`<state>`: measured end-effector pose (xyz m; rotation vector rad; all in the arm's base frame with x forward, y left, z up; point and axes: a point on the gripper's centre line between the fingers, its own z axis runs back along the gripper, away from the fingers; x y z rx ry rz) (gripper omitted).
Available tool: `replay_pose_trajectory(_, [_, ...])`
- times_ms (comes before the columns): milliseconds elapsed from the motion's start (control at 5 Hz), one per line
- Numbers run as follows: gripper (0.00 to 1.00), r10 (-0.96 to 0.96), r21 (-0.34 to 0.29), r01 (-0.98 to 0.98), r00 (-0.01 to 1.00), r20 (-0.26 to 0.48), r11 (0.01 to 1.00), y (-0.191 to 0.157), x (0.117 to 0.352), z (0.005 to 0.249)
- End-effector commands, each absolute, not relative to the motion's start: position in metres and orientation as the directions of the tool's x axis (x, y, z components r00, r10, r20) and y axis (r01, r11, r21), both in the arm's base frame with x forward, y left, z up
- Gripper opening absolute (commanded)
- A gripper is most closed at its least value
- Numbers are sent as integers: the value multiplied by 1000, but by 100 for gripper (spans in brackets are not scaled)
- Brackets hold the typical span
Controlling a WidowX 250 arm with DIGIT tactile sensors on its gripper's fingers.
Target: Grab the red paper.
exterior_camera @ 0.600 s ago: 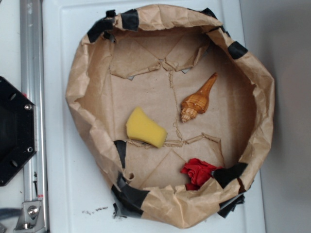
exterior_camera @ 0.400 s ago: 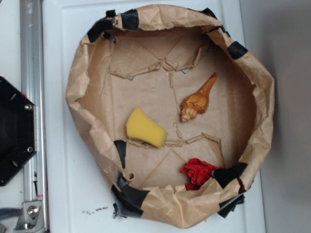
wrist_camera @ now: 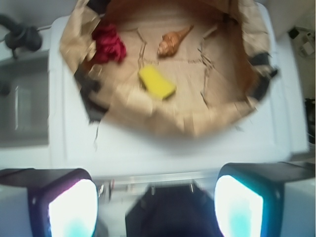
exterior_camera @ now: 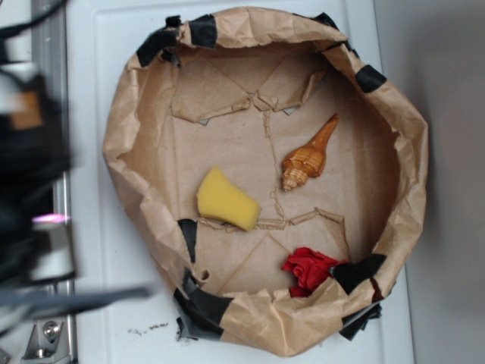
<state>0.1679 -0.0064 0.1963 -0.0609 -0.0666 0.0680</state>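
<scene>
Grasping is not yet begun: gripper [wrist_camera: 157,197] hangs outside the paper bag [wrist_camera: 207,121], fingers spread wide and empty, while the red paper [exterior_camera: 309,269] sits at five o'clock on its floor, against the wall, untouched.

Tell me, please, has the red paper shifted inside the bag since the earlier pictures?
No. The red paper lies against the same black tape patch on the bag wall.

bright red paper [exterior_camera: 309,268], yellow sponge [exterior_camera: 225,199], orange-brown banded shell [exterior_camera: 309,155], tan-brown paper bag [exterior_camera: 129,136] with black tape patches [exterior_camera: 203,30] on rim, white desk [exterior_camera: 106,258]
</scene>
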Motion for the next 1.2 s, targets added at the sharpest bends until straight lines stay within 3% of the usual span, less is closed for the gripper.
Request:
replay_pose_trajectory(0, [100, -158, -201, 238, 925, 347, 950, -7, 244, 163])
replay_pose_trajectory(400, [100, -374, -47, 415, 859, 351, 909, -14, 290, 110])
replay_pose_trajectory(600, [100, -499, -82, 565, 780, 377, 821, -29, 299, 87])
replay_pose_trajectory(800, [100, -611, -55, 684, 683, 399, 728, -60, 294, 81])
replay_pose_trajectory(1000, [100, -635, -53, 707, 663, 396, 705, -81, 291, 81])
